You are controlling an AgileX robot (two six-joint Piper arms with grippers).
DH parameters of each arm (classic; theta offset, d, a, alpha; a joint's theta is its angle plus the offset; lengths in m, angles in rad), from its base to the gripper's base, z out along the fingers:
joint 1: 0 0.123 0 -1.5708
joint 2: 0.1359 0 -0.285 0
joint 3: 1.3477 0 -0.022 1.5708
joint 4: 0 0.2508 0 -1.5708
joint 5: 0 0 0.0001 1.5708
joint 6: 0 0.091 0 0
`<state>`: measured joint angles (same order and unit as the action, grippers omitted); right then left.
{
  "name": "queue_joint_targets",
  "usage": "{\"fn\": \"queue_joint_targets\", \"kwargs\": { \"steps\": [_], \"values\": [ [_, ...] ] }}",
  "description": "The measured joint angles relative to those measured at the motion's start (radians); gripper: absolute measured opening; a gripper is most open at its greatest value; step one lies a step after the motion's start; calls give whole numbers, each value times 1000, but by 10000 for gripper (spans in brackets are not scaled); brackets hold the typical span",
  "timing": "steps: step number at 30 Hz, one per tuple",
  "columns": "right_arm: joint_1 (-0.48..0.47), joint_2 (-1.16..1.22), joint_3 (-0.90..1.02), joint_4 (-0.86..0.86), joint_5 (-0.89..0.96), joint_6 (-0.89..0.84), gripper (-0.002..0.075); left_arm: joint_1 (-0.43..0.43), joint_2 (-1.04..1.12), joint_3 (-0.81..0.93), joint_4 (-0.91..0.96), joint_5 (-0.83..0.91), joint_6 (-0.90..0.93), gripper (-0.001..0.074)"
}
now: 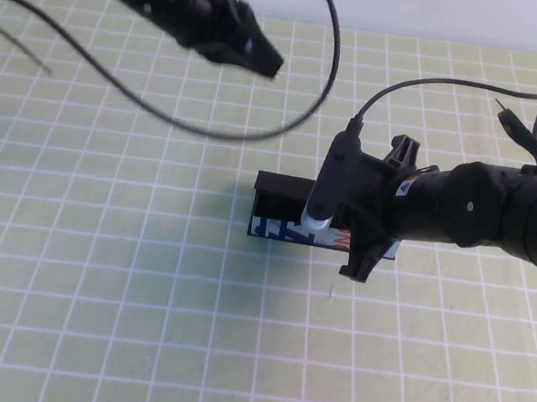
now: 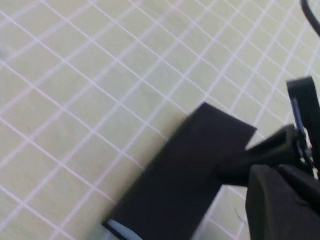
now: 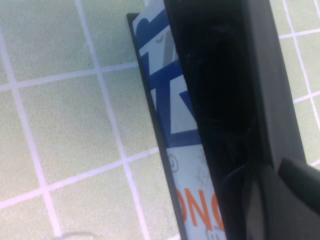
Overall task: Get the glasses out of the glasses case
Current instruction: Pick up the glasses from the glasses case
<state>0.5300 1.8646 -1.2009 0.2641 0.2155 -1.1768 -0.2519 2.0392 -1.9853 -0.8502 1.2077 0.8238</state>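
my right claw sits pinched shut right over the case, which runs left-right, on what i can't tell; left claw hangs far back, grip unclear.

Both arms are black with looping black cables, the right gripper carrying a white-tipped camera.

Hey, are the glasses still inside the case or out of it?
Can't tell. The right wrist view shows no glasses, just the case; the right gripper is down at it, and the left gripper hovers away.
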Motion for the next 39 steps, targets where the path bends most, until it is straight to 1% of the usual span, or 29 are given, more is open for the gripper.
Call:
{"fn": "queue_joint_targets", "kwargs": {
  "steps": [2, 4, 6, 8, 9, 11, 13, 18, 24, 30, 39],
  "values": [
    [0, 0, 0, 5, 0, 0, 13, -14, -68, 171, -9, -61, 49, -4],
    [0, 0, 0, 10, -2, 0, 13, -26, -147, 341, -44, -157, 152, -4],
    [0, 0, 0, 18, -4, 0, 13, -30, -223, 529, -139, -260, 345, -4],
    [0, 0, 0, 19, -4, 0, 13, -35, -275, 678, -265, -319, 539, -4],
    [0, 0, 0, 22, -4, 0, 13, -35, -293, 748, -342, -340, 626, -4],
    [0, 0, 0, 22, -4, 0, 13, -40, -301, 850, -458, -372, 744, -4],
    [0, 0, 0, 23, -4, 2, 13, -42, -289, 919, -527, -406, 839, -4],
    [0, 0, 0, 27, -4, 2, 13, -42, -199, 944, -616, -442, 956, -4],
    [0, 0, 0, 44, -7, 2, 13, -42, -97, 917, -730, -446, 1061, -4],
    [0, 0, 0, 49, -7, 2, 13, -42, -52, 900, -826, -434, 1152, -4],
    [0, 0, 0, 52, -7, 2, 12, -42, -20, 880, -847, -425, 1236, -4]
  ]
}}
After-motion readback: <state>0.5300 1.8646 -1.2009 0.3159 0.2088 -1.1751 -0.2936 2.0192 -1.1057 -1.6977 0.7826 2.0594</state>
